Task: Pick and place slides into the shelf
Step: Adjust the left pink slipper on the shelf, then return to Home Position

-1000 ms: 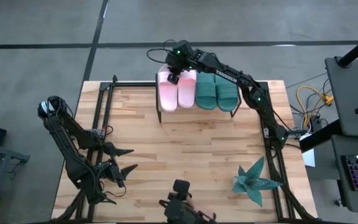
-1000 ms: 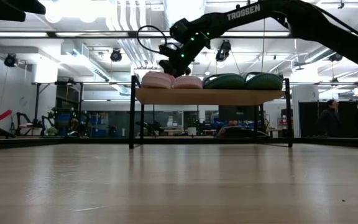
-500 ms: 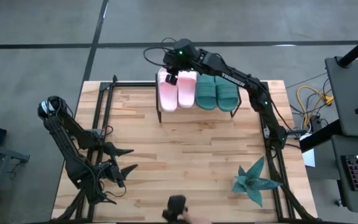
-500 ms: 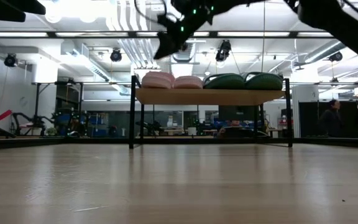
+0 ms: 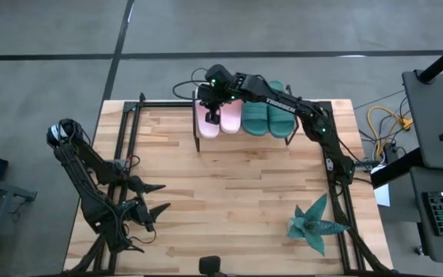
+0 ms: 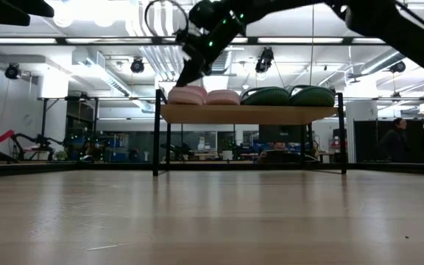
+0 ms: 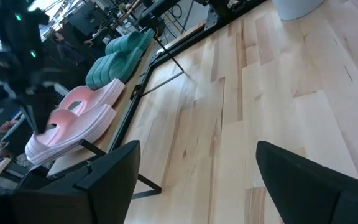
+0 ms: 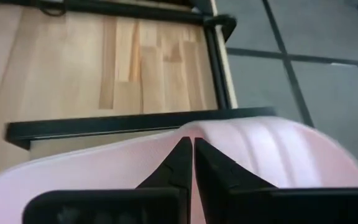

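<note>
Left arm: it waits over the near left part of the wooden surface (image 5: 229, 192), well apart from the shelf.
Left end effector (image 5: 154, 197): the two dark fingers (image 7: 110, 177) stand wide apart and hold nothing; between them the left wrist view shows only bare boards.
Shelf (image 6: 249, 114): a low rack with a light board on top and thin black legs, standing at the far edge of the surface, near the middle.
Pink slides (image 5: 219, 117): the pale pair lies side by side on the left half of the shelf top, touching each other. In the left wrist view (image 7: 73, 121) they are the nearer pair.
Right end effector (image 5: 213, 115): it hangs directly above the pink pair, over its left sandal. The fingertips (image 8: 188, 163) are pressed together with no gap and nothing between them. In the right wrist view they are very close over the pink strap; I cannot tell if they touch it. In the low view (image 6: 185, 72) the tip points down, just above the left pink sandal.
Green slides (image 5: 268, 114): the dark teal pair lies on the right half of the shelf, just beside the pink pair, partly covered by the right arm (image 5: 298, 108) in the high view. In the low view (image 6: 287, 96) both tops show side by side.
Right arm: it reaches from the right side of the surface across the green pair to the pink pair.
Plant (image 5: 315, 223): a spiky teal star shape on the near right part of the surface, well apart from the shelf.
</note>
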